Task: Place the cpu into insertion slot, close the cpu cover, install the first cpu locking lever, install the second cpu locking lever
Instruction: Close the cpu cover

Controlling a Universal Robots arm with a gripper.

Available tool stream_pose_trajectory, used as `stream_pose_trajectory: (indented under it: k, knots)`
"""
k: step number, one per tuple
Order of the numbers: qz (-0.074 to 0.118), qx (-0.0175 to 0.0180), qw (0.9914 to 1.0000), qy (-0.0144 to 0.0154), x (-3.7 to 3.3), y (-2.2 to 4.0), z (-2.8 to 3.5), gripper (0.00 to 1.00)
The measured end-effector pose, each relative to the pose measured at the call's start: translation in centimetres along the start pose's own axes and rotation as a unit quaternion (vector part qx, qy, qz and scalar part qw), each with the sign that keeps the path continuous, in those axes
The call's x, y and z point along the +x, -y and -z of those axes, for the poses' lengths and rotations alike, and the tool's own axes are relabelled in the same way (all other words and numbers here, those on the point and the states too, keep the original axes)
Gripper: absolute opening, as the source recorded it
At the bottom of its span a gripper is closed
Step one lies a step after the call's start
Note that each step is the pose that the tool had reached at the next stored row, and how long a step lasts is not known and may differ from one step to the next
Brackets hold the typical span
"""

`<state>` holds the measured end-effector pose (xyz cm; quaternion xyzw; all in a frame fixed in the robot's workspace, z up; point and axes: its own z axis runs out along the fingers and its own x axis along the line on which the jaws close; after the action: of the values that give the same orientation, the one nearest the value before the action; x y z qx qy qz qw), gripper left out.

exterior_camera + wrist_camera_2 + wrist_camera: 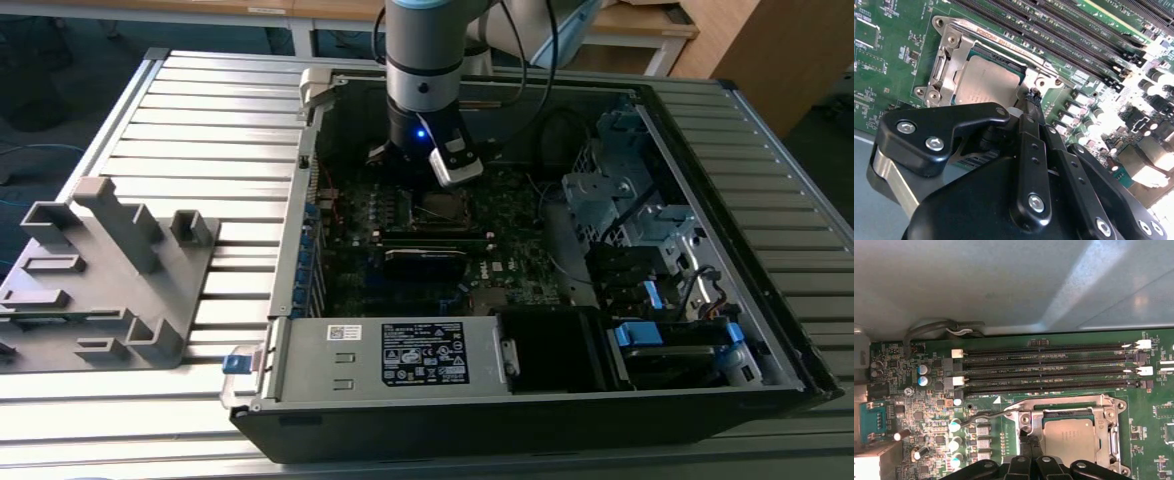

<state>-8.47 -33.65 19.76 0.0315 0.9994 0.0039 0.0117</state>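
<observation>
The cpu (pixel 1069 436) sat in its socket beneath the lowered cpu cover (pixel 1112 440), and the gripper (pixel 1026 438), jaws pressed together, stood at the wire locking lever (pixel 991 415); a steady, square push would best avoid slipping onto the motherboard (pixel 904 390).

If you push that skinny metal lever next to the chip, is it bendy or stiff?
Probably stiff but a bit springy: the lever is a thin metal rod keeping a neat bent shape. Likely light, since it is so slim. Its smooth, shiny surface might slip against the pincer.
</observation>
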Motion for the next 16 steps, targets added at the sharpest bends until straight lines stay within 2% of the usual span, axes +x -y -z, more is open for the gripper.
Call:
stream_pose_trajectory:
  k: [11,14,16]
  knots:
    - [0.000,-0.0002,1.00000,0.0002,0.00,-0.01,-0.07,0.10]
    - [0.000,-0.0011,1.00000,0.0006,-0.01,-0.03,0.12,0.10]
    - [0.000,-0.0003,1.00000,0.0002,0.00,-0.01,0.41,0.10]
